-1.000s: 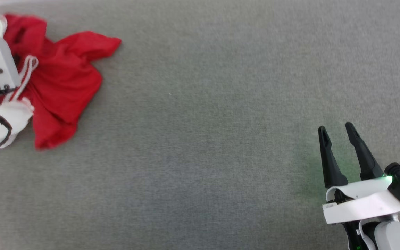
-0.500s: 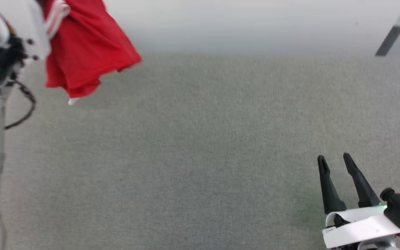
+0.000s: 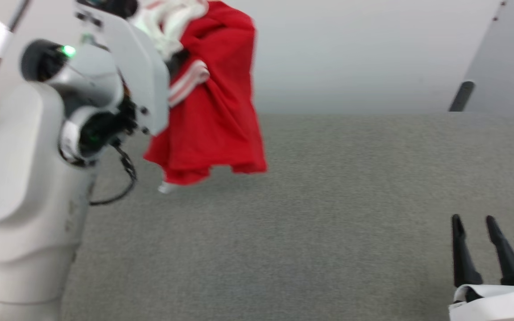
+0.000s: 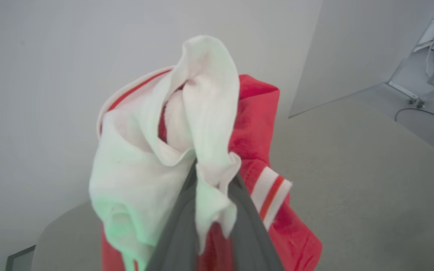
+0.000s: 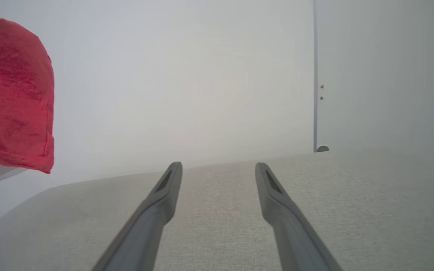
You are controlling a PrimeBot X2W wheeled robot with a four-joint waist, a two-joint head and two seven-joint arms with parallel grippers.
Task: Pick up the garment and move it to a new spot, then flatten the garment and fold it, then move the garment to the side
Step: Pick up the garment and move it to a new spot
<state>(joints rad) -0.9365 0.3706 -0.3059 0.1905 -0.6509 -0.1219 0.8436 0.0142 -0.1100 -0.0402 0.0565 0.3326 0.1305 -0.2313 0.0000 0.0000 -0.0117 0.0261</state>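
Observation:
The garment (image 3: 214, 111) is red with white panels and striped trim, and it hangs in the air off my raised left arm at the upper left of the head view, its lower edge just above the grey surface. In the left wrist view my left gripper (image 4: 211, 180) is shut on a bunched white fold of the garment (image 4: 164, 150), with a striped cuff to the right. My right gripper (image 3: 474, 223) stands open at the lower right, well above the surface, nothing between its fingers. A red corner of the garment (image 5: 11, 94) hangs at the left of the right wrist view, far from the right gripper (image 5: 219, 165).
A grey fabric-covered surface (image 3: 328, 223) spreads across the scene, its far edge meeting a pale wall (image 3: 350, 53). A dark bar (image 3: 460, 96) leans at the back right. My bulky left arm (image 3: 29, 178) takes up the left side.
The camera has tilted up. My left arm has lifted the garment off the surface and carried it higher and to the right. The right gripper stays open and has risen a little.

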